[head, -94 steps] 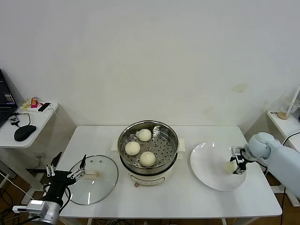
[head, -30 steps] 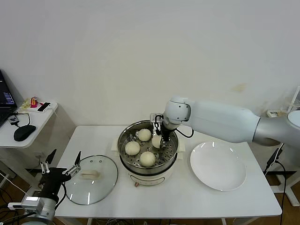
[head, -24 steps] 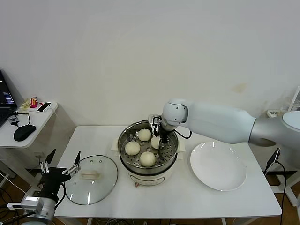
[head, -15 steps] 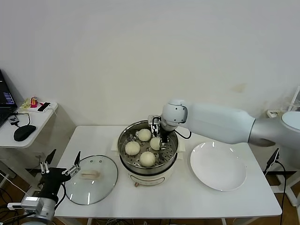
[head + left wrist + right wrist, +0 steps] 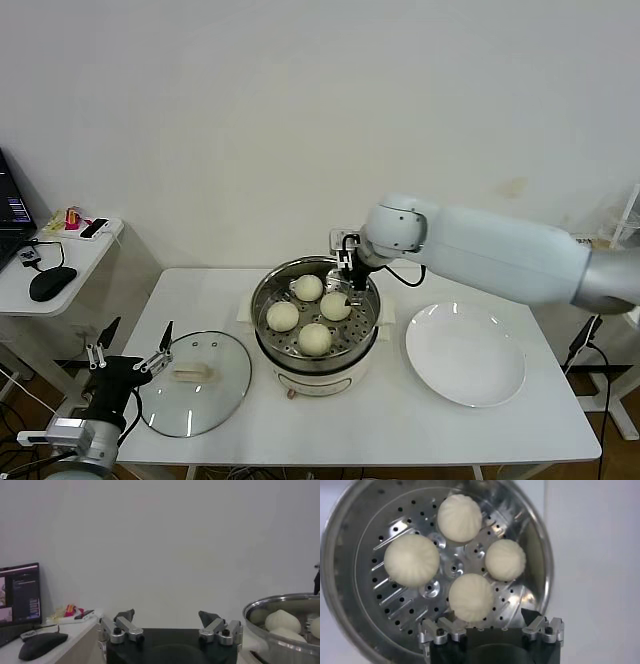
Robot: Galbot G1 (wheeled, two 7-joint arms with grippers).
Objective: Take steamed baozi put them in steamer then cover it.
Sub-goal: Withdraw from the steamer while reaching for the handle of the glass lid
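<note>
All four steamed baozi (image 5: 459,518) sit inside the steamer (image 5: 316,318), on the tray with holes in it. The steamer stands in the middle of the table (image 5: 400,420). The white plate (image 5: 465,353) near the right edge of the table has nothing on it.

The right gripper (image 5: 348,272) hangs just over the back part of the steamer. Its fingers (image 5: 540,627) are open and hold nothing. One bun lies right under them.

The cover (image 5: 195,383) lies flat near the left front corner of the table, right next to the steamer. The left gripper (image 5: 132,365) waits just beside it, at the left edge. Its fingers (image 5: 122,626) are open too and grip nothing.

So I think the buns are done and only the cover is left to put on.

What could go wrong now? The right arm is over the pot. If the cover comes across while that arm is there, the two could bump. If the right fingers dip on the way out, they could poke a soft bun or knock the shiny rim.

The cover is glass and looks heavy. Its handle is a small bar. If the left fingers catch only the end of it, the cover could tip or slip and bang on the table. If it lands crooked on the pot, it could sit on the rim and slide off.
</note>
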